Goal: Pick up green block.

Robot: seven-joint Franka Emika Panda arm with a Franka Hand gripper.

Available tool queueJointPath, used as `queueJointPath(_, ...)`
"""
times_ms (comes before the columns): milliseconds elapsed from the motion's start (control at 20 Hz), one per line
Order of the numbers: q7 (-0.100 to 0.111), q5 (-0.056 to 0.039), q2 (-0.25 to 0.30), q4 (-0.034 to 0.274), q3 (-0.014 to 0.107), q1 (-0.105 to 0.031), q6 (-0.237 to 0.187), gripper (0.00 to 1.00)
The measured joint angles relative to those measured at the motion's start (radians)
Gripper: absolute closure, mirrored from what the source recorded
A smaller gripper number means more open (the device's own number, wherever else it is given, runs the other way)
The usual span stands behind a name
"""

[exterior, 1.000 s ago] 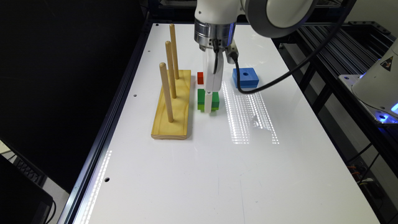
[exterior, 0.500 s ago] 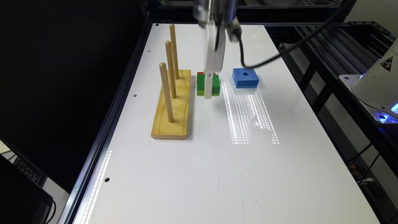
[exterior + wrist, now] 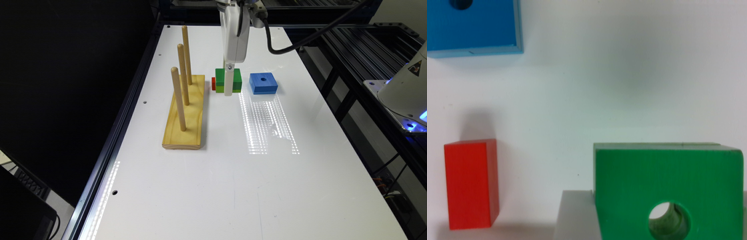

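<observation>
The green block [image 3: 220, 79], dark green over a lime lower layer, hangs a little above the white table [image 3: 233, 173], clamped in my gripper [image 3: 228, 90]. One white finger crosses its front face in the exterior view. In the wrist view the green block [image 3: 667, 185] is close and large, its round hole visible, with a grey finger [image 3: 574, 220] pressed against its side. The gripper is shut on the block.
A small red block [image 3: 213, 83] lies on the table just behind the green one, and a blue square block [image 3: 263, 82] with a hole sits to the exterior view's right. A wooden base [image 3: 185, 113] with three upright pegs stands to the left.
The arm has risen, carrying the green block up off the table. The red and blue blocks have stayed where they were.
</observation>
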Motion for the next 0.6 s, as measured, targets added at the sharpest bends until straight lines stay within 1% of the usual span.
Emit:
queueJointPath(150,0.000,0.0000,-0.030,0.001,0.000,0.000,-0.020,1.00)
queueJointPath(350,0.001,0.0007,-0.102,0.000,0.001,0.000,-0.087,1.00)
queueJointPath(400,0.001,0.0007,-0.112,0.000,0.001,0.000,-0.097,1.00)
queueJointPath(600,0.001,0.0007,-0.121,0.000,0.001,0.000,-0.104,1.00)
